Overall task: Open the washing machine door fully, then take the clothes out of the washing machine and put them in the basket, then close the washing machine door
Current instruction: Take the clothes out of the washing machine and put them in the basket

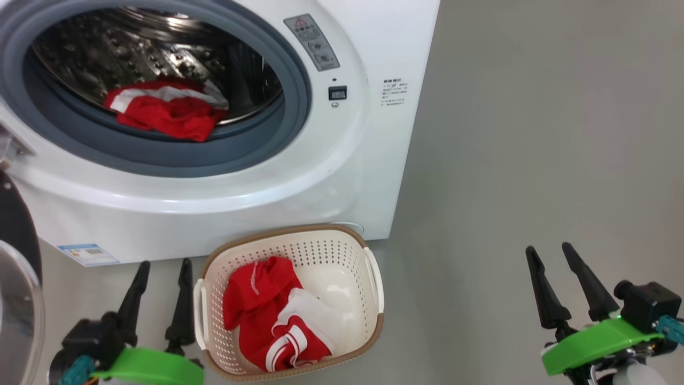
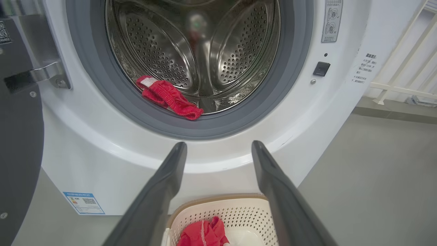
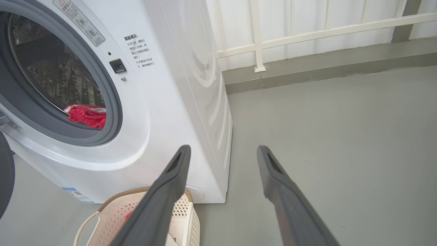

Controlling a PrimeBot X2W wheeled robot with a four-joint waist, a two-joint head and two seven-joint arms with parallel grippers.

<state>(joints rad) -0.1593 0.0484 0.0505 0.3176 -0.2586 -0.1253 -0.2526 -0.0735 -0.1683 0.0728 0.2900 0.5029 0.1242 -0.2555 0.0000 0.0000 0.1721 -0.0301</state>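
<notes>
Moving in the air on either side of the small cream perforated plastic basket [image 1: 299, 238], both grippers are empty.
Left gripper [image 1: 165, 262] and right gripper [image 1: 548, 247] each spread their two dark fingers wide, holding nothing. One bright red garment with white panels [image 1: 165, 109] lies at the front of the steel drum [image 1: 133, 48] of the big white front-loading washing machine [image 1: 342, 176]. Another red-and-white garment [image 1: 272, 315] sits in the basket, just before the machine's base. The round black-rimmed glass door [image 1: 18, 235] stands open at the left.
</notes>
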